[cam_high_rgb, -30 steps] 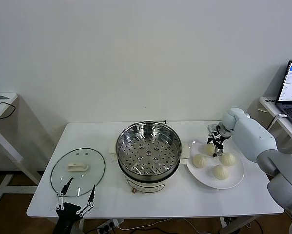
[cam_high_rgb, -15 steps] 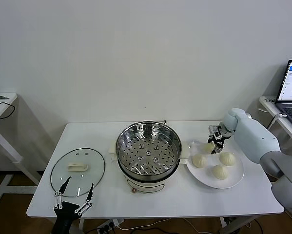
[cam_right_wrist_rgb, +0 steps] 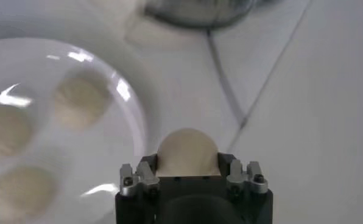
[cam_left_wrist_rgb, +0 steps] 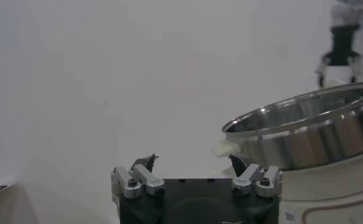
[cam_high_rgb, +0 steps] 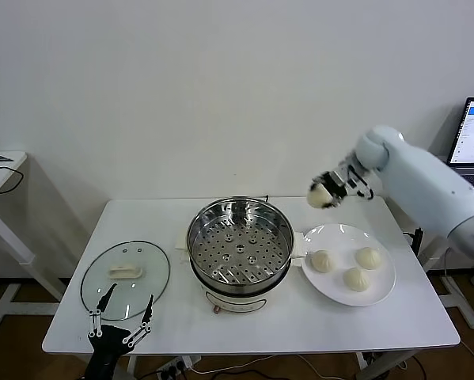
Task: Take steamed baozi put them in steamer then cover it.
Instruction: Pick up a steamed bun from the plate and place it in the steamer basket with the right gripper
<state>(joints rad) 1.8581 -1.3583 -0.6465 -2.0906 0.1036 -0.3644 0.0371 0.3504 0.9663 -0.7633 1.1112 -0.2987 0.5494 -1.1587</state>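
My right gripper (cam_high_rgb: 329,192) is raised above the table (cam_high_rgb: 379,317), between the steamer (cam_high_rgb: 240,244) and the white plate (cam_high_rgb: 383,289), its fingers clamped on one baozi (cam_high_rgb: 319,197). In the right wrist view that bun (cam_right_wrist_rgb: 187,152) sits snug between the fingers, with the plate (cam_right_wrist_rgb: 136,115) below. Three baozi lie on the plate: one nearest the steamer (cam_high_rgb: 322,260), one toward the far right (cam_high_rgb: 369,257), one nearest the front edge (cam_high_rgb: 356,278). The steamer stands mid-table, uncovered, its perforated tray (cam_high_rgb: 240,249) bare. The glass lid (cam_high_rgb: 126,277) lies flat on the table well to the steamer's left. My left gripper (cam_high_rgb: 123,324) is held up above the table at the front edge just before the lid, fingers spread wide and holding nothing.
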